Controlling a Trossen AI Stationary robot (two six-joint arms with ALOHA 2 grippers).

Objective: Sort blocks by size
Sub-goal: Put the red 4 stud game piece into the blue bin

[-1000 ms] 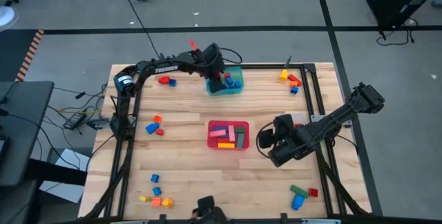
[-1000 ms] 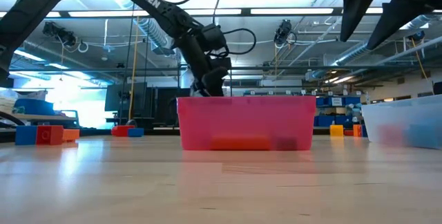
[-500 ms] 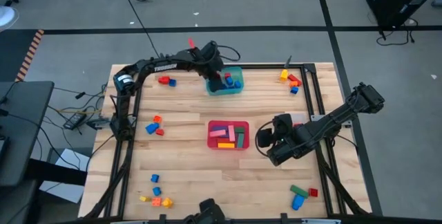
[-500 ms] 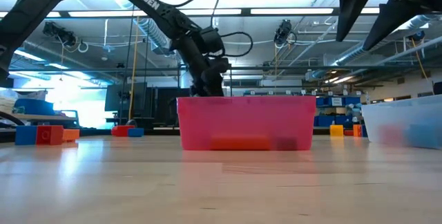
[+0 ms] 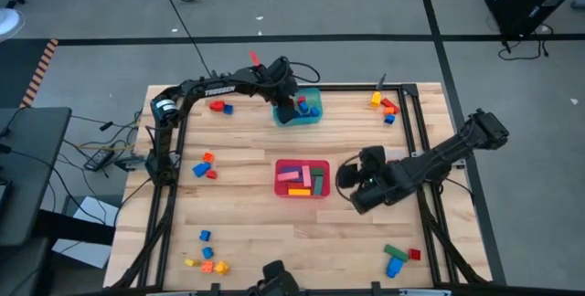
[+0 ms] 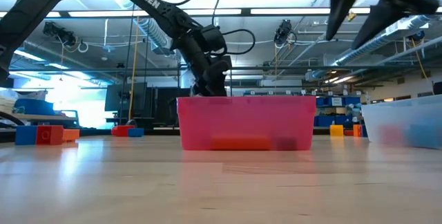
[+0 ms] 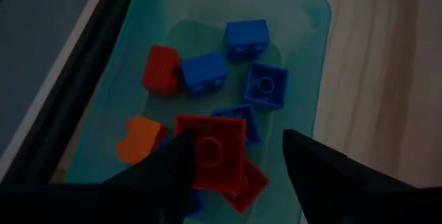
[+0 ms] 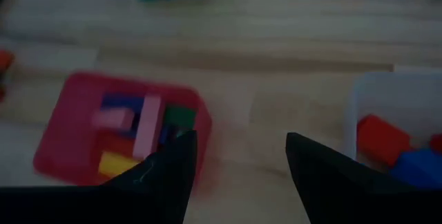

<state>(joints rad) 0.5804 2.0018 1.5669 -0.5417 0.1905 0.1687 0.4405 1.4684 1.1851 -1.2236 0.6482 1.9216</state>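
Observation:
My left gripper (image 7: 238, 162) hangs open over the teal tub (image 5: 315, 118) at the table's far middle. Under it, inside the tub, lie small blocks: a red square one (image 7: 210, 151), blue ones (image 7: 204, 72) and an orange one (image 7: 138, 137). The red block lies on top of the others, close by one finger; I cannot tell whether they touch. My right gripper (image 5: 352, 188) is open in the air between the red tub (image 5: 279, 179) of longer bars and the clear tub (image 8: 394, 113), with nothing between its fingers.
Loose blocks lie in small groups at the far left (image 5: 219, 107), left (image 5: 206, 166), near left (image 5: 208, 258), far right (image 5: 386, 106) and near right (image 5: 398, 258). The clear tub holds a red block (image 8: 378, 135) and a blue one. Bare wood lies in front of the red tub.
My right gripper has swung a little toward the red tub, staying open at the same height. My left gripper has kept its place over the teal tub, with its wrist turning slightly.

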